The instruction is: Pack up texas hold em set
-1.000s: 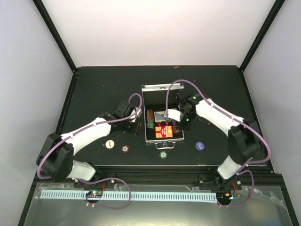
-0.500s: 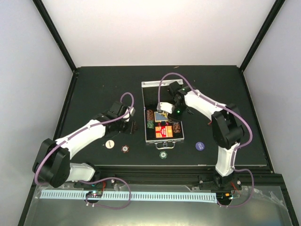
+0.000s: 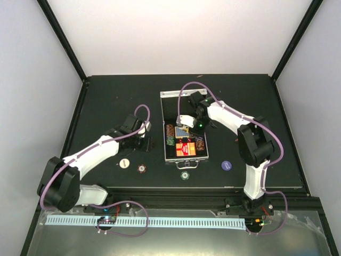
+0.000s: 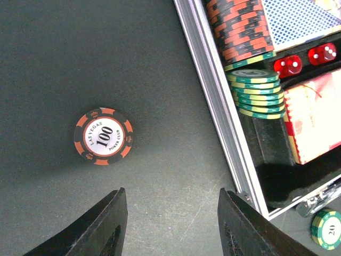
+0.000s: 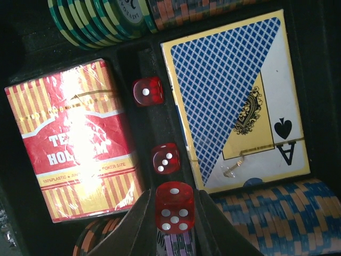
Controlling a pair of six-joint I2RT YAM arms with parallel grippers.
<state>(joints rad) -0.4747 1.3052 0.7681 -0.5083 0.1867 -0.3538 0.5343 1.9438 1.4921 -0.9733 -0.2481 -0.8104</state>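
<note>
1. The black-and-orange chip [image 4: 103, 136] reads "LAS VEGAS", "100" and "POKER CLUB".
2. The green chip [image 4: 326, 229] reads "25".
3. The red card box [image 5: 74, 138] reads "TE…" and "HOL…", with the rest lost in glare. Its small line reads "100% PLASTIC" and "POKER SIZE".
4. The blue card box [image 5: 234, 101] carries a black spade sign and the letter "A".
5. The upper die [image 5: 148, 92] shows one pip, and the nearest die [image 5: 175, 207] shows five on its front face.
</note>
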